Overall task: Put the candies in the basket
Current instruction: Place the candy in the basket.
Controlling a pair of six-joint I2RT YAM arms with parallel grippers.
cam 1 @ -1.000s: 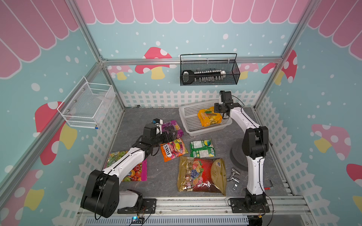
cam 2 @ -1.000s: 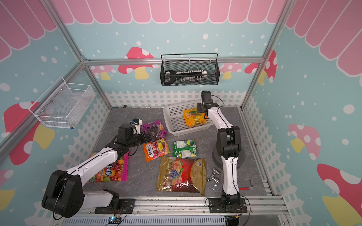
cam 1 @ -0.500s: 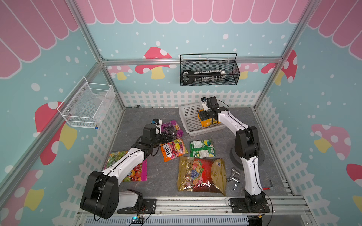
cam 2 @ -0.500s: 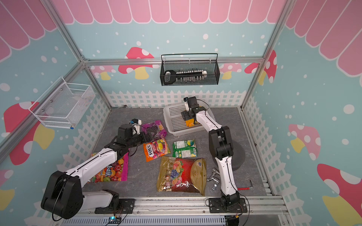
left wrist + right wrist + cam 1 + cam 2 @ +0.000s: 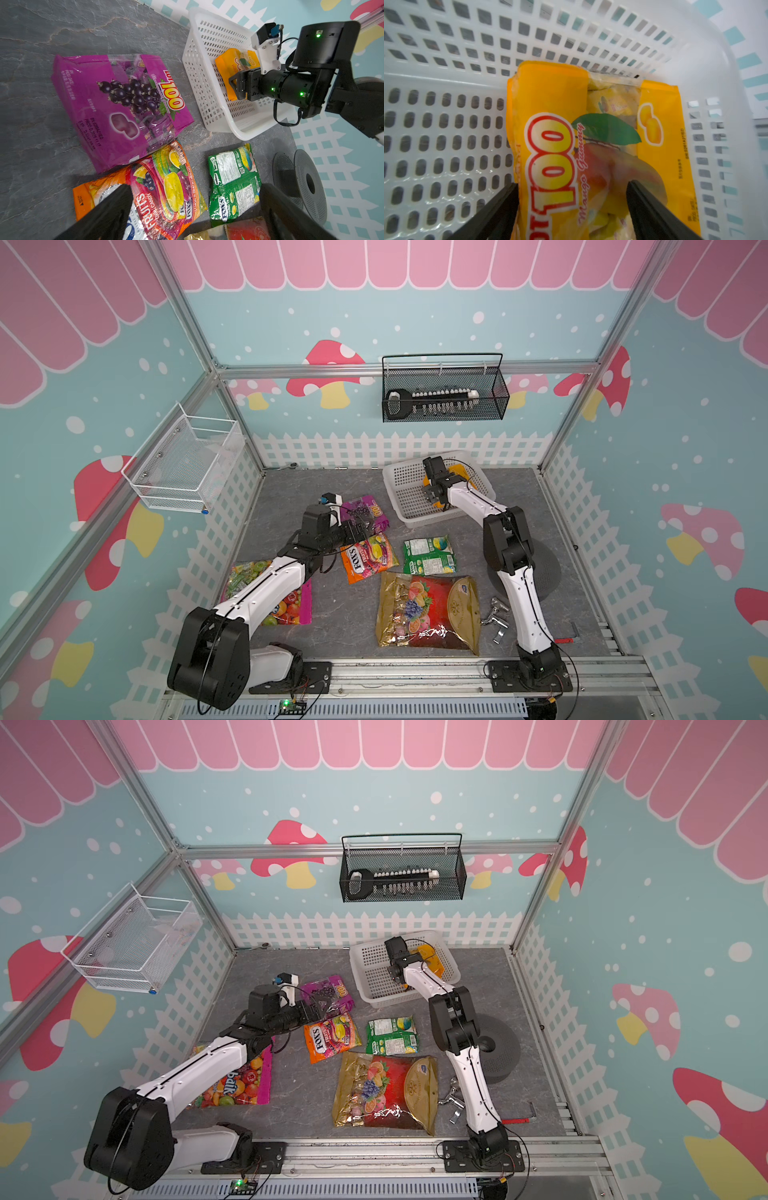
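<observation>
Watching from above: the basket (image 5: 405,493) sits on the grey counter (image 5: 286,493), upper middle of the frame, just below the picket fence.
Right claw (image 5: 572,184): down inside the basket, fingers apart over the yellow-orange bag (image 5: 571,124); I see no pinch on it.
Yellow-orange bag: lies in the basket's upper right part in both top views.
Left claw (image 5: 194,185): my fingers stand wide apart, well above the orange FOX'S bag (image 5: 368,558), gripping nothing.
Purple bag (image 5: 365,510): on the counter left of the basket, touching the FOX'S bag.
Green bag (image 5: 428,556): right of the FOX'S bag, below the basket.
Red-gold bag (image 5: 428,610): lower middle, just below the green one.
Clear multicoloured bag (image 5: 286,610): lower left, partly under my left arm.
</observation>
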